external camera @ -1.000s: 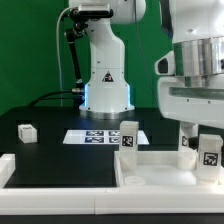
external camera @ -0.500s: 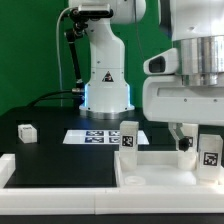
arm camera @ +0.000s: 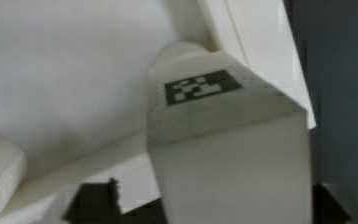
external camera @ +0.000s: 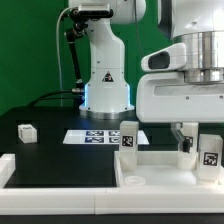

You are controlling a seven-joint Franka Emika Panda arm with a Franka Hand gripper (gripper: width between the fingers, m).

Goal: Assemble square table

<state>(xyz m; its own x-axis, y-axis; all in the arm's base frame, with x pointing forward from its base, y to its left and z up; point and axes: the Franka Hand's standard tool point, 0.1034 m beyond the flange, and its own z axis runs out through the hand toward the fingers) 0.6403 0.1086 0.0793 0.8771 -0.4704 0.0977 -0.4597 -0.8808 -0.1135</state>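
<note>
The white square tabletop (external camera: 160, 165) lies tray-like at the exterior view's lower right. White tagged legs stand in it, one at its back left corner (external camera: 128, 137) and two under my hand (external camera: 210, 152) (external camera: 185, 144). My gripper (external camera: 197, 132) hangs low over the tabletop's right side. In the wrist view a tagged white leg (arm camera: 220, 120) stands in the tabletop's corner (arm camera: 87, 70), between the two dark fingers (arm camera: 98, 202) of my gripper (arm camera: 220, 205). A dark gap shows beside one finger, so the jaws stand open astride the leg.
A small tagged white block lies on the black table at the exterior view's left. The marker board (external camera: 95, 136) lies in front of the robot base (external camera: 105, 90). A long white rail (external camera: 60, 172) runs along the front left.
My hand has turned over the tabletop's right side and now shows its broad face. The legs and tabletop have not moved.
</note>
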